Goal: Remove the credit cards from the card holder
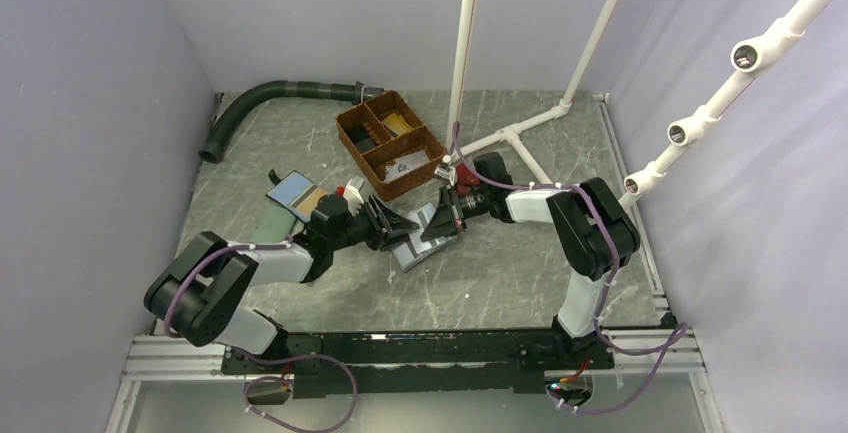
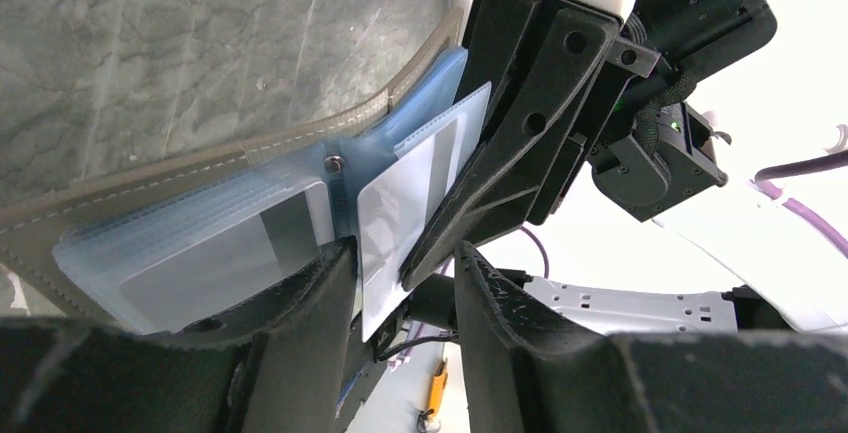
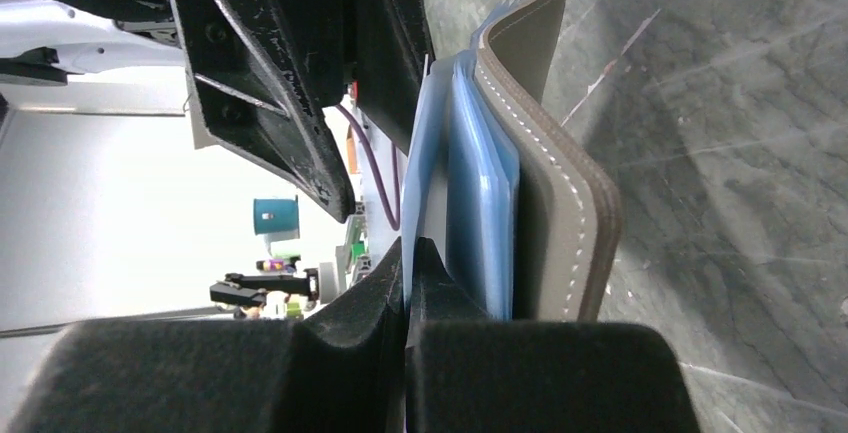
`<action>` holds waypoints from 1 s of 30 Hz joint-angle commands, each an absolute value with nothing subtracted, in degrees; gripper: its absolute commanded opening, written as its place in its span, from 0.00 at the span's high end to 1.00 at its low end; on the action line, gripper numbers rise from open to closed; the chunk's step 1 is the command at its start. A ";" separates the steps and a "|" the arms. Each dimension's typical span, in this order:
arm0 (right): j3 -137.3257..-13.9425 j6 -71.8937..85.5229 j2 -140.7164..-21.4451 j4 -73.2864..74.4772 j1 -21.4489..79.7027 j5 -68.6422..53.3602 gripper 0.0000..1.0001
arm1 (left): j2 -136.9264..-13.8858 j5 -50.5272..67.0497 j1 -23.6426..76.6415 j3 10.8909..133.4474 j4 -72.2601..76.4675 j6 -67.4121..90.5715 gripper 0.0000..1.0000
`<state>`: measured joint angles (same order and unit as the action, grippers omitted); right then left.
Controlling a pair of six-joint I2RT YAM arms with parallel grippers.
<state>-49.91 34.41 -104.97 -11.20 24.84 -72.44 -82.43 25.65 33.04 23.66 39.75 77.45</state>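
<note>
The card holder (image 1: pixel 425 246) is held open above the table between both arms, taupe outside (image 2: pixel 150 193) and light blue inside. My right gripper (image 3: pixel 410 248) is shut on one thin blue inner leaf, beside the taupe cover (image 3: pixel 560 183). A pale credit card (image 2: pixel 395 218) sticks out of that leaf, its lower corner between the fingers of my left gripper (image 2: pixel 405 253). Those fingers stand apart, and the card lies close to the left one. A second grey-white card (image 2: pixel 230 253) sits in the other half's sleeve. In the top view the left gripper (image 1: pixel 400 223) faces the right gripper (image 1: pixel 440 215) closely.
A brown divided basket (image 1: pixel 388 143) stands just behind the grippers. A blue wallet with a tan panel (image 1: pixel 298 193) lies by the left arm. A black hose (image 1: pixel 260 103) curves at the back left. White pipes (image 1: pixel 510 138) rise behind the right arm.
</note>
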 commanded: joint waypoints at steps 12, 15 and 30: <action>-49.96 37.17 -102.83 -16.44 24.80 -76.64 0.98 | -89.37 28.45 32.41 20.59 61.20 82.24 1.00; -49.90 36.88 -102.84 -16.06 24.44 -76.45 0.89 | -88.81 29.50 31.77 20.19 60.14 81.20 1.00; -50.85 33.84 -103.96 -12.44 23.87 -75.67 0.98 | -80.77 35.81 26.21 16.49 49.16 74.62 1.00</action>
